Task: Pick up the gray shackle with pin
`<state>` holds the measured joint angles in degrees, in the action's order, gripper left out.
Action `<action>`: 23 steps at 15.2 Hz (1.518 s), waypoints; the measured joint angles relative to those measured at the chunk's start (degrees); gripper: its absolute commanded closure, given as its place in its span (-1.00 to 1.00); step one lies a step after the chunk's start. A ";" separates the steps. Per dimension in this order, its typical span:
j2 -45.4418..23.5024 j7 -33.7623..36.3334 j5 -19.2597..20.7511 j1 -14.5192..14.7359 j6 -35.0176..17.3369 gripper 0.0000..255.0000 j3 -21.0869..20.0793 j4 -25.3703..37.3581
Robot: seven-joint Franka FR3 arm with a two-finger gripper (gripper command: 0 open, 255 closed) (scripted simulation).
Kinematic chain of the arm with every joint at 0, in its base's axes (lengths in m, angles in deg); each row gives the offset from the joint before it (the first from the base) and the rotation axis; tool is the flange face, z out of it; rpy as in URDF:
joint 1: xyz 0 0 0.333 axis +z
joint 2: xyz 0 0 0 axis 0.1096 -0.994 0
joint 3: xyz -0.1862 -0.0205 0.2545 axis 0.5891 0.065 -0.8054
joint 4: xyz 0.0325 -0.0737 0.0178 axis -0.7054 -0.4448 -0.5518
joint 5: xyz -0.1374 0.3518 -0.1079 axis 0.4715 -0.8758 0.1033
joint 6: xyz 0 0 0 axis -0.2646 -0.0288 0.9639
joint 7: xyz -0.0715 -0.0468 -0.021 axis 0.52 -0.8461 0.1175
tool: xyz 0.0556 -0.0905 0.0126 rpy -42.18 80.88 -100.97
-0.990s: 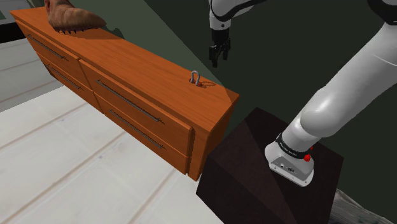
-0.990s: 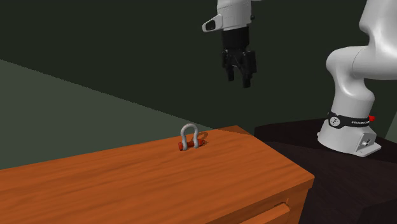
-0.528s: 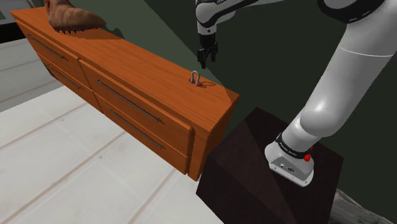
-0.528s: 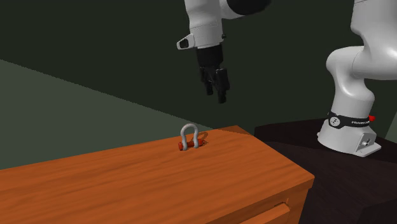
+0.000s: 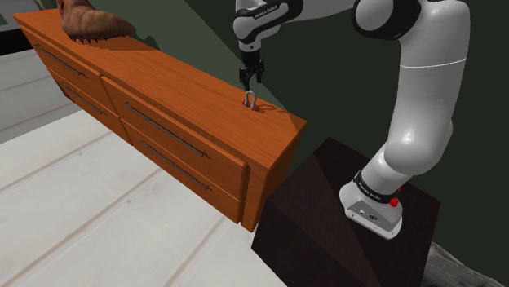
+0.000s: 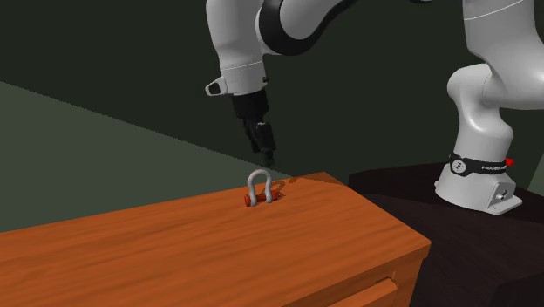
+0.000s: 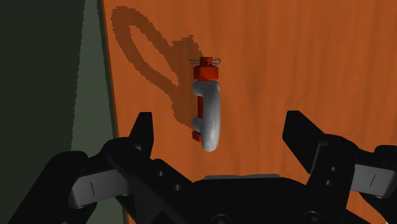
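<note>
Spread claw (image 6: 267, 148) seemingly above gray shackle (image 7: 209, 118)

White arm (image 5: 426, 98), dark joints (image 5: 390, 16) — blk gripper (image 5: 247, 81)

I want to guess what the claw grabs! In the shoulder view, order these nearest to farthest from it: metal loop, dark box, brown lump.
1. Gray shackle, just beneath the gripper on the dresser top.
2. Dark stand, beside the dresser's near end.
3. Brown lump, at the dresser's far end.
</note>
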<state>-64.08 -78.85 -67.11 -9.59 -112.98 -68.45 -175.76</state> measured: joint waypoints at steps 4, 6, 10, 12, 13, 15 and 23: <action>-1.71 -0.03 0.02 -0.12 -2.37 -1.00 0.04 -0.65; -2.43 0.10 0.04 -0.06 -3.42 -1.00 0.02 -1.00; -2.84 0.08 0.05 -0.09 -3.92 1.00 0.04 -1.06; -2.85 0.09 0.06 -0.09 -3.95 1.00 0.04 -1.05; -2.85 0.09 0.05 -0.09 -3.95 1.00 0.04 -1.05; -2.85 0.09 0.05 -0.09 -3.96 1.00 0.03 -1.05; -1.38 -0.06 0.00 -0.09 -1.59 1.00 0.03 -0.18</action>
<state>-65.46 -78.91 -67.11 -9.69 -114.57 -68.42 -175.94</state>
